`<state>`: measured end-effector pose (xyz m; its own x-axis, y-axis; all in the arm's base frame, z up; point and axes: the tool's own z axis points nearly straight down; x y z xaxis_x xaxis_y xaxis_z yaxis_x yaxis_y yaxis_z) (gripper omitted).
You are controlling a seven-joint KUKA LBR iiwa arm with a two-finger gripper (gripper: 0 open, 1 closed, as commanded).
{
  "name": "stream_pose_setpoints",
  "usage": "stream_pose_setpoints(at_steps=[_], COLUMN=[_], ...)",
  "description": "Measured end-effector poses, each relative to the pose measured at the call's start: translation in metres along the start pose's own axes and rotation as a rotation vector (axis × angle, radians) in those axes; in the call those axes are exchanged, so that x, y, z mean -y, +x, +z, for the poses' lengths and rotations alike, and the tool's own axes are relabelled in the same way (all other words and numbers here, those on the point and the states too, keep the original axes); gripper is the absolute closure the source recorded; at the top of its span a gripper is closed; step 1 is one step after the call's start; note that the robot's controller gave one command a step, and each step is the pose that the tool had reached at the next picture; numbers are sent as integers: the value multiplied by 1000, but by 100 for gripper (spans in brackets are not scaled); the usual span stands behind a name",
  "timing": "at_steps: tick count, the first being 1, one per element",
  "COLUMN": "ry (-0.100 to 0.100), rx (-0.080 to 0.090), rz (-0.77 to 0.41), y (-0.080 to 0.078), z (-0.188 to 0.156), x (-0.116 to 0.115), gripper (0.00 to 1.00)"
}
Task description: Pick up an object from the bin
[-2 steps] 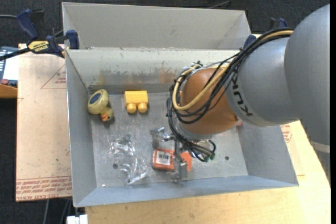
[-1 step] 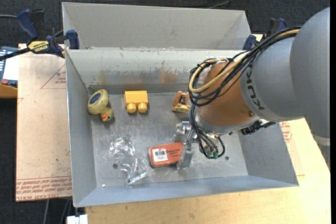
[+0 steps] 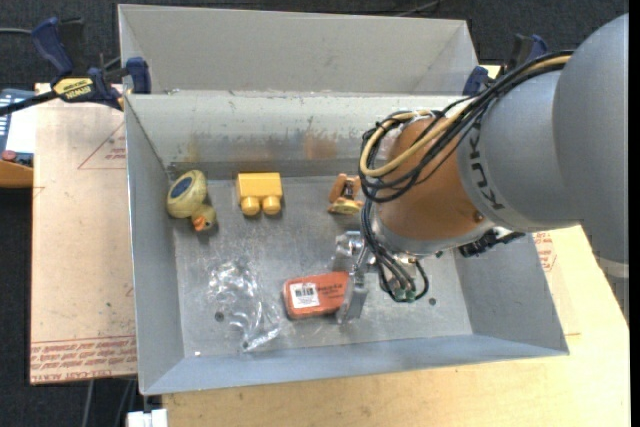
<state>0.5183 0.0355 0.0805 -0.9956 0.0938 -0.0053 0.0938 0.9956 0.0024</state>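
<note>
My gripper [image 3: 355,267] hangs low over the front middle of the bin, under the arm's orange cover. It is at the right end of a flat orange packet with a white barcode label [image 3: 314,297], which lies on the bin floor. Whether it touches the packet I cannot tell. Left of the packet lies a crumpled piece of clear plastic [image 3: 238,301]. A small orange-brown thing [image 3: 344,197] sits just behind the gripper, partly hidden by the arm.
Toward the back left lie a yellow block with two round knobs [image 3: 260,194], a yellowish rubber duck with a blue oval on its underside and an orange beak. The arm covers the bin's right half.
</note>
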Motion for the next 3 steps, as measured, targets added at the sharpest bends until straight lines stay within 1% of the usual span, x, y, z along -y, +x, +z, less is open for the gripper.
stream_pose_setpoints(at_steps=[1, 2, 3], ry=[-2, 1, -5], rx=[10, -14, 24], rz=[6, 1, 14], y=[-16, 9, -12], z=[-107, 2, -98], x=[-4, -10, -25], gripper=[100, 100, 100])
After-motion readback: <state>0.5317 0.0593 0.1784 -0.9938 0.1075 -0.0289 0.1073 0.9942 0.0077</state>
